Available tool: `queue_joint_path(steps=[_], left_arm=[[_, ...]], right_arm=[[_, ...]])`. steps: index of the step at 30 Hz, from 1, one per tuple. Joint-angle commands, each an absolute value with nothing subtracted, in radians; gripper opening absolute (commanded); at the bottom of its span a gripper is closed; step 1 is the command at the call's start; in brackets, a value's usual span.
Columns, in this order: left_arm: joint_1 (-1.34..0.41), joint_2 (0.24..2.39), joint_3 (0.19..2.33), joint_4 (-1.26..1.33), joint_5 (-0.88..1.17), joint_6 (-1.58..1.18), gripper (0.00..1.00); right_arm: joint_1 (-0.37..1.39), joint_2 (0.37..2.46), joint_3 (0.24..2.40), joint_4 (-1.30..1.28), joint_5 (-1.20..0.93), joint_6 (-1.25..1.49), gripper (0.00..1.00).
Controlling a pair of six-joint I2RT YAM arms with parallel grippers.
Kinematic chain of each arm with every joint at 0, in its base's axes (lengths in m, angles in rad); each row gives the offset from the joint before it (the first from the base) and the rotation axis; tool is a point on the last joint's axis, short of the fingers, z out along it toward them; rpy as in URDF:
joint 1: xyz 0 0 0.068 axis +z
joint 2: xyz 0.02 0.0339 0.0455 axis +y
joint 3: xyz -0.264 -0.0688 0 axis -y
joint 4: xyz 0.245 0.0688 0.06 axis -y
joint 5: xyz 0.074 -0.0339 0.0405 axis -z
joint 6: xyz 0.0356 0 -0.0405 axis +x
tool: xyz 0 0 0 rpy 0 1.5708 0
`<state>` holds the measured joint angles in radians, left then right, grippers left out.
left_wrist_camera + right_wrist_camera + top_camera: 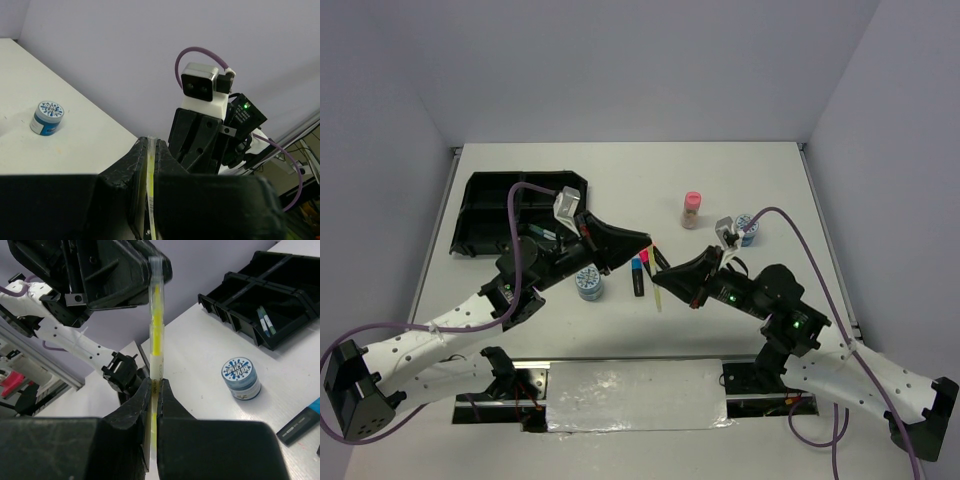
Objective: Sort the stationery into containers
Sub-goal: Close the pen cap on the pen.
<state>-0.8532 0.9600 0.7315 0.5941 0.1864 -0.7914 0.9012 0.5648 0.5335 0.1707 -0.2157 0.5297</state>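
The right gripper (154, 390) is pinching a thin yellow-green pen (156, 315) up in the air, off to the right of the black tray (480, 212). The left gripper (150, 162) is squeezing the same pen too, nearer the tray.

A robotics lab test cell: a bare white table (620, 180) boxed in left, right and far by plain pale grey panels (640, 70), two white-and-black robot arms (430, 340) bolted at its near edge, purple cables (200, 48), and grey metal frame rails (55, 369).
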Motion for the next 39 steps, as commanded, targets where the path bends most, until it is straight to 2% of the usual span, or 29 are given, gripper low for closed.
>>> queue_joint_path(steps=[1, 6, 9, 11, 12, 14, 16, 18, 19, 20, 21, 22, 26, 27, 28, 29, 30, 32, 34, 35, 37, 38, 39], left_arm=[[-0.851, 0.957, 0.775, 0.601, 0.225, -0.818, 0.0], [-0.851, 0.976, 0.764, 0.581, 0.236, -0.897, 0.01], [-0.851, 0.989, 0.77, 0.548, 0.244, -0.908, 0.08], [-0.851, 0.994, 0.775, 0.526, 0.247, -0.908, 0.21], [-0.851, 0.994, 0.778, 0.517, 0.245, -0.901, 0.31], [-0.853, 0.989, 0.792, 0.474, 0.236, -0.876, 0.36], [-0.851, 0.983, 0.81, 0.442, 0.215, -0.861, 0.32], [-0.853, 0.973, 0.816, 0.419, 0.213, -0.842, 0.33], [-0.851, 0.968, 0.824, 0.41, 0.201, -0.836, 0.29], [-0.853, 0.963, 0.825, 0.407, 0.199, -0.827, 0.2], [-0.851, 0.962, 0.828, 0.405, 0.202, -0.822, 0.06], [-0.853, 0.959, 0.834, 0.403, 0.196, -0.816, 0.02], [-0.851, 0.95, 0.833, 0.44, 0.241, -0.79, 0.0], [-0.853, 0.948, 0.83, 0.478, 0.259, -0.782, 0.0], [-0.851, 0.943, 0.825, 0.507, 0.309, -0.77, 0.0], [-0.851, 0.939, 0.816, 0.546, 0.342, -0.766, 0.0], [-0.851, 0.933, 0.795, 0.631, 0.371, -0.758, 0.0], [-0.851, 0.908, 0.773, 0.702, 0.431, -0.746, 0.0], [-0.853, 0.893, 0.775, 0.727, 0.446, -0.729, 0.0], [-0.851, 0.893, 0.781, 0.723, 0.46, -0.721, 0.0], [-0.853, 0.891, 0.801, 0.698, 0.466, -0.707, 0.0], [-0.853, 0.893, 0.805, 0.689, 0.463, -0.703, 0.0], [-0.853, 0.894, 0.814, 0.681, 0.465, -0.7, 0.0]], right_arm=[[0.913, 0.566, 0.592, 0.205, -0.189, 0.489, 0.0], [0.911, 0.589, 0.641, 0.215, -0.167, 0.42, 0.0], [0.911, 0.623, 0.69, 0.21, -0.172, 0.374, 0.0], [0.911, 0.638, 0.719, 0.222, -0.184, 0.344, 0.0], [0.911, 0.653, 0.724, 0.227, -0.193, 0.333, 0.0], [0.911, 0.666, 0.736, 0.222, -0.202, 0.324, 0.0], [0.911, 0.673, 0.732, 0.229, -0.215, 0.33, 0.0], [0.911, 0.673, 0.716, 0.238, -0.215, 0.339, 0.0], [0.911, 0.67, 0.71, 0.241, -0.216, 0.344, 0.0], [0.91, 0.67, 0.709, 0.239, -0.212, 0.347, 0.0], [0.911, 0.669, 0.71, 0.233, -0.212, 0.347, 0.0], [0.911, 0.669, 0.709, 0.232, -0.213, 0.347, 0.0], [0.91, 0.672, 0.706, 0.229, -0.216, 0.356, 0.0], [0.911, 0.675, 0.704, 0.235, -0.219, 0.36, 0.05], [0.913, 0.676, 0.704, 0.235, -0.225, 0.364, 0.14], [0.911, 0.689, 0.704, 0.236, -0.238, 0.361, 0.35], [0.911, 0.698, 0.706, 0.241, -0.268, 0.36, 0.42], [0.913, 0.727, 0.712, 0.244, -0.288, 0.364, 0.47], [0.911, 0.745, 0.712, 0.268, -0.327, 0.373, 0.47], [0.913, 0.753, 0.71, 0.281, -0.337, 0.379, 0.44], [0.913, 0.77, 0.715, 0.308, -0.368, 0.388, 0.25], [0.911, 0.773, 0.713, 0.317, -0.374, 0.393, 0.11], [0.911, 0.773, 0.716, 0.336, -0.377, 0.402, 0.04]])
